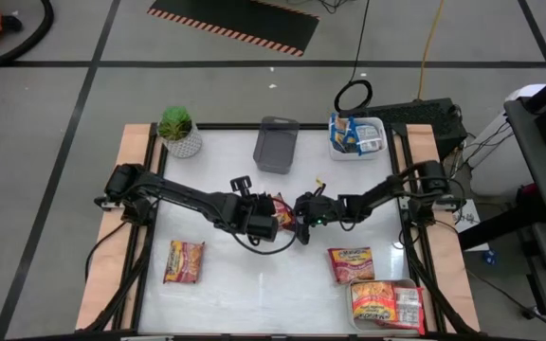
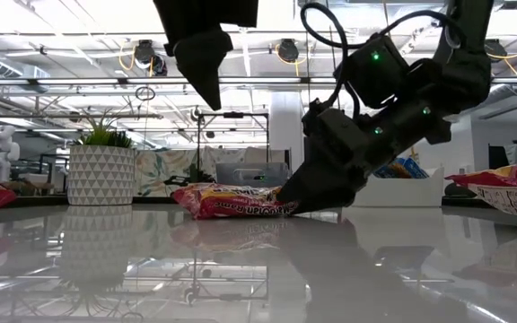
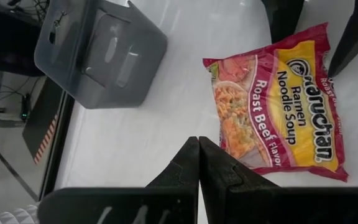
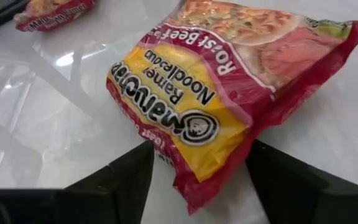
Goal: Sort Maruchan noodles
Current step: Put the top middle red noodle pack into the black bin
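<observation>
A red-and-yellow Maruchan noodles packet (image 3: 278, 106) lies flat on the white table's middle (image 1: 282, 210). My right gripper (image 4: 197, 186) is open and low at the table, its fingers on either side of the packet's yellow end (image 2: 299, 202). My left gripper (image 3: 199, 168) is shut on nothing and hangs above the table just left of the packet (image 2: 206, 72). Two more packets lie flat near the front, one orange-and-yellow (image 1: 185, 260) and one red-and-yellow (image 1: 351, 263). My right gripper comes in low from the table's right, slanting down, with the packet's yellow end (image 4: 194, 158) between its open fingers (image 4: 129, 180). The packet lies flat on the table. Whether either finger touches it, I cannot tell.
A grey tray (image 1: 276, 144) stands at the far middle, beside a white tray (image 1: 356, 134) holding blue packets. Another white tray (image 1: 384, 305) with red-and-yellow packets sits at the near right corner. A potted plant (image 1: 179, 131) stands far left.
</observation>
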